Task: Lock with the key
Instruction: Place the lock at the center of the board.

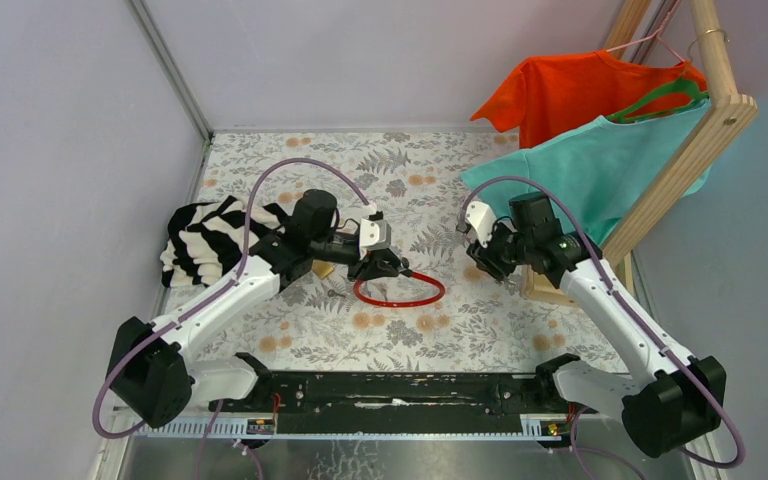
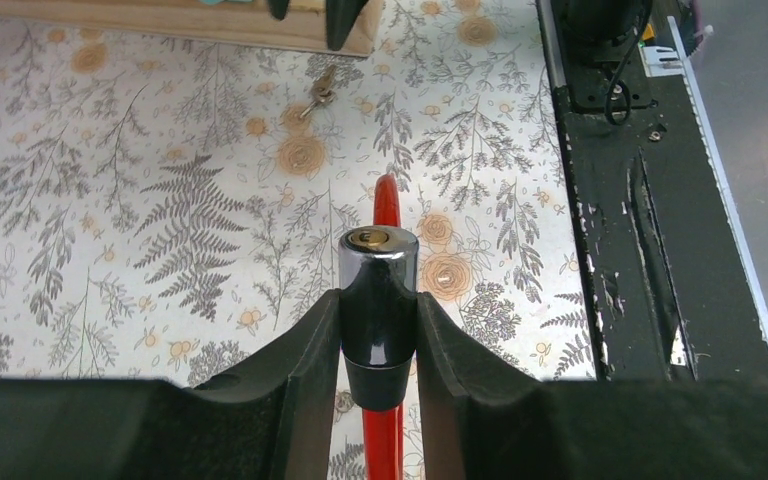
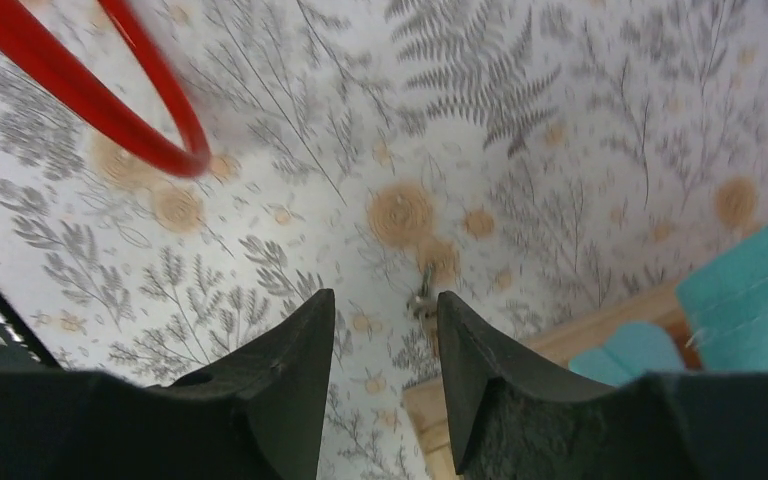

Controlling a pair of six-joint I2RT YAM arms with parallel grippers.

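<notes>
the left pincer [image 2: 378, 300] is closed tight on the lock barrel [image 2: 378, 285], one finger pressed against each side of its dark body. the barrel's long axis runs straight out along the fingers, and its chrome end with the brass keyhole [image 2: 370, 237] points away from the wrist, across the surface [image 1: 440, 190] toward the right arm. the red cable [image 2: 386, 200] leaves the barrel and curls into a loop held above the surface beyond it.

the right pincer [image 3: 380, 330] is spread apart and holds nothing; it hangs above the surface. the key [image 3: 423, 295] shows in the gap between its fingers (too small to read its teeth), lying flat near the wooden base [image 3: 560, 340], well apart from the barrel. in the left wrist view it lies slanted.
</notes>
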